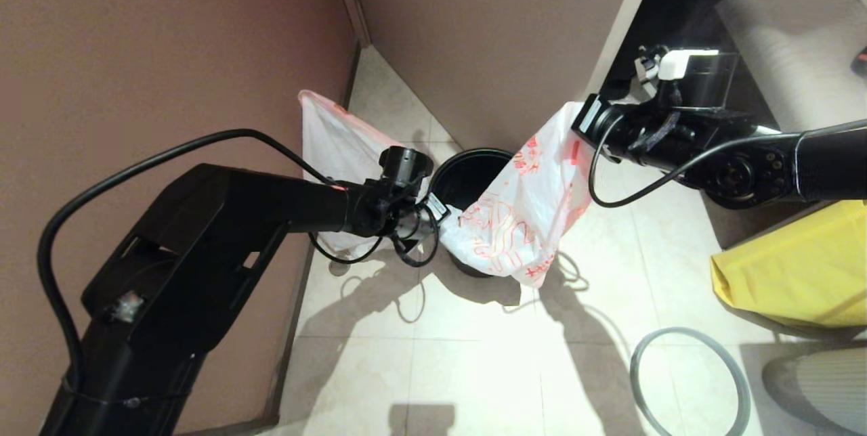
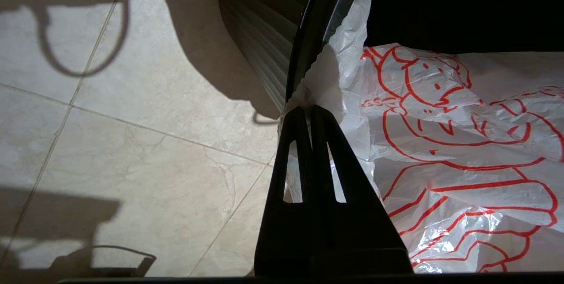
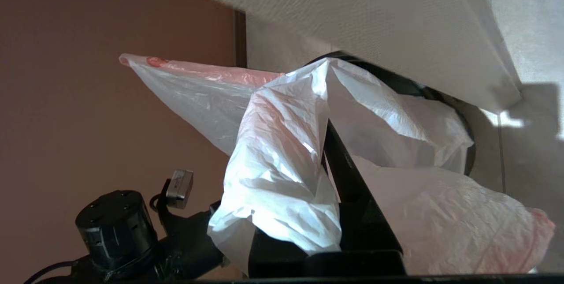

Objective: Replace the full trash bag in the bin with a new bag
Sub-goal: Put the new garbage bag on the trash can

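The limp white plastic bag with red cartoon print (image 1: pixel 521 219) covered the small round dark bin (image 1: pixel 467 175) from about three to six o'clock of its rim. The lumpy translucent white bag (image 1: pixel 332 145) stood half behind the left arm. The grey ring rim (image 1: pixel 684 382) was cut off by the head view's lower edge, the yellow bag (image 1: pixel 792 267) by its right edge.

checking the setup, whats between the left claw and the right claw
The new bag stretches between the left claw and right claw, hanging over the near side of the bin, as the head view shows.
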